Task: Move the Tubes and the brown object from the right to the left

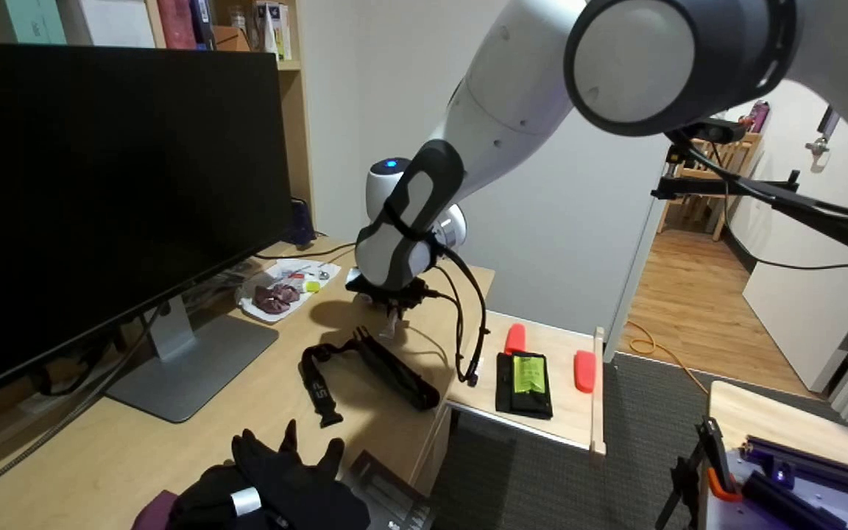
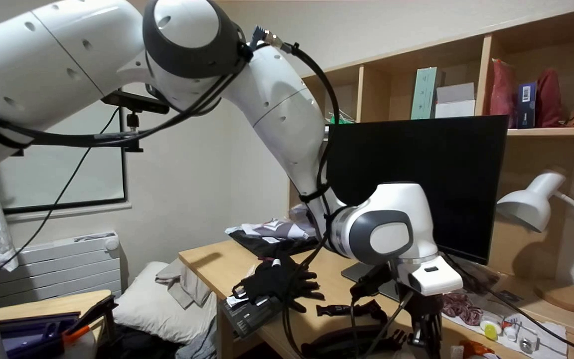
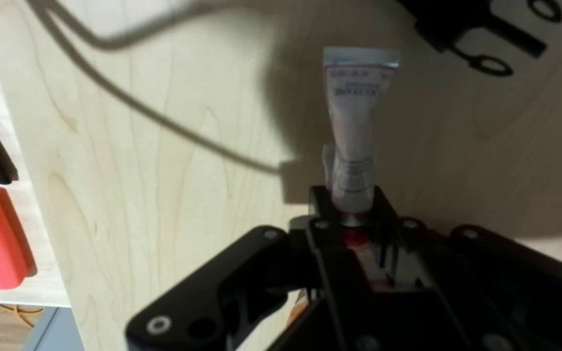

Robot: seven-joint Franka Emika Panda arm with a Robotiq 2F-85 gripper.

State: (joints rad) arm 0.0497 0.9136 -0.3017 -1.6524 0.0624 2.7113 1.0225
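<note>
Closest, black gloves (image 1: 269, 478) lie by the front edge of the desk (image 1: 118, 460), overlapping a dark box (image 1: 389, 495) at that edge. Next, just inside the front edge, comes a bent black strap (image 1: 398, 372). Past that edge, on a lower board (image 1: 567, 419), are two red sleeves (image 1: 514, 338) and a black pouch (image 1: 523, 405) with a yellow-green packet (image 1: 529, 374) on top.

Beyond the strap, toward the front corner by the wall (image 1: 542, 235), the gripper (image 3: 351, 200) points down over the desk. Its jaws are clamped on a white tube (image 3: 353, 129) with pink lines, whose flat end sticks out past the fingertips (image 3: 320, 197). In an exterior view the tube shows pale below the gripper; whether it touches the wood I cannot tell. Deeper between the jaws is something red and pale, too blurred to make out. A brown thing (image 2: 474, 348) lies past the gripper on the wall side, cut off at the bottom of an exterior view.

Farther in, between the gripper and the back edge, a sheet of white paper (image 1: 269, 316) carries maroon hair ties (image 1: 277, 298) and a small yellow-green jar (image 1: 312, 285). The screen (image 1: 122, 184) stands on its grey foot (image 1: 196, 368) along the back edge, with a white lamp (image 2: 528, 202) beside it toward the back corner. Farthest, above the back edge, a wooden shelf (image 2: 484, 75) holds boxes (image 2: 454, 107) and red pouches (image 2: 548, 97).
</note>
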